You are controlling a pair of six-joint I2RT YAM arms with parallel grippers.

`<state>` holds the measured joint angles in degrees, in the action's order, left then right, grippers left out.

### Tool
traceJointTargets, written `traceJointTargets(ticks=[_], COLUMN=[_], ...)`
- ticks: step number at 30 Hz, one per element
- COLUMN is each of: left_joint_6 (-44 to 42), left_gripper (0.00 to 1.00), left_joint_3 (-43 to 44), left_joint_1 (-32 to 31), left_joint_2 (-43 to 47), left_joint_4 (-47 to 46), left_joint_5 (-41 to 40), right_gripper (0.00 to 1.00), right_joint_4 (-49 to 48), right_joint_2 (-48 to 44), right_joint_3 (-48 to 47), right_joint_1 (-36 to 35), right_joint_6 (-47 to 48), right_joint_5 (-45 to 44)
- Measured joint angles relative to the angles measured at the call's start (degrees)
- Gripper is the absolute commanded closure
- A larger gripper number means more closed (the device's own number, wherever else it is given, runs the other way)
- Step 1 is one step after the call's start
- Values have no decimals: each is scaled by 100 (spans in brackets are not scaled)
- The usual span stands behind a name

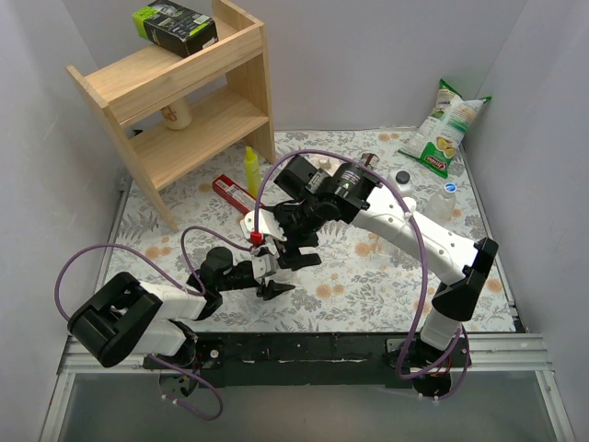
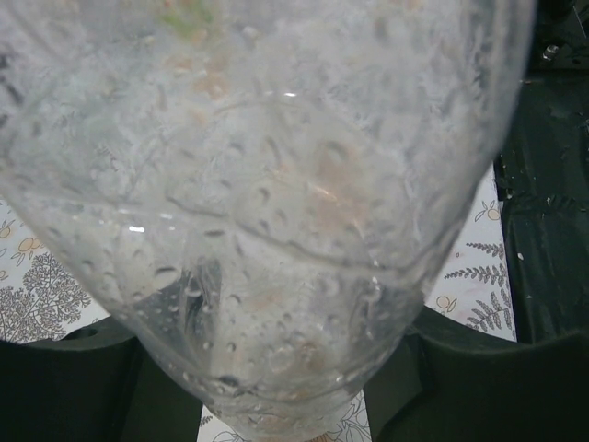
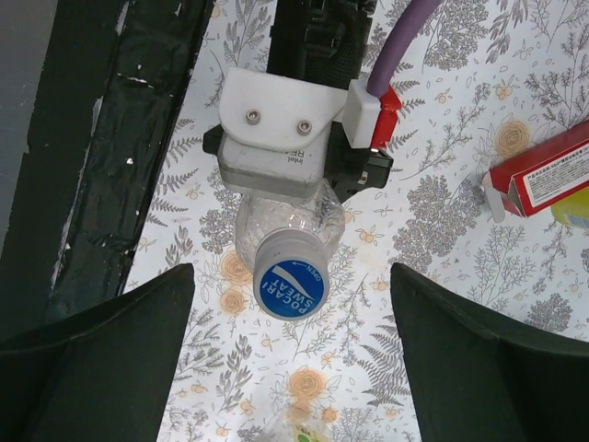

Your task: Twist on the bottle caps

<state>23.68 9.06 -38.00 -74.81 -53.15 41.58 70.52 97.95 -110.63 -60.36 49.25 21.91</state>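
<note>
One clear bottle [image 3: 287, 226], blue cap [image 3: 291, 287] on its neck, near the red box [image 3: 543, 175], on its arm-base side.
Left gripper [image 2: 276, 387] clamped on the bottle body. Right gripper [image 3: 290, 368] spread wide over the cap, fingers [image 3: 92, 359] either side, touching nothing. Cap reads "POCARI SWEAT" and "OPEN"; red box print unreadable.

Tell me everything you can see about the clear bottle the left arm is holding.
The bottle is clear, thin, slightly dented plastic, misted with droplets and apparently empty. A blue cap printed Pocari Sweat sits on its neck; how tightly cannot be told. The left gripper clamps its body, holding it over the floral tablecloth, cap end toward the right wrist camera. The right gripper is open, its fingers flanking the cap without touching.
</note>
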Motion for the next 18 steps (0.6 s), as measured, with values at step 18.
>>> traceJointTargets(ticks=[18], left_joint_6=[922], left_gripper=[100], left_joint_3=[221], left_joint_1=[76], left_joint_2=[-24], left_joint_4=[149], left_joint_5=[87], right_gripper=[7], right_joint_4=[-254], right_joint_2=[-149], right_joint_3=[275], right_joint_1=[35], right_joint_6=[-229], right_joint_5=[205])
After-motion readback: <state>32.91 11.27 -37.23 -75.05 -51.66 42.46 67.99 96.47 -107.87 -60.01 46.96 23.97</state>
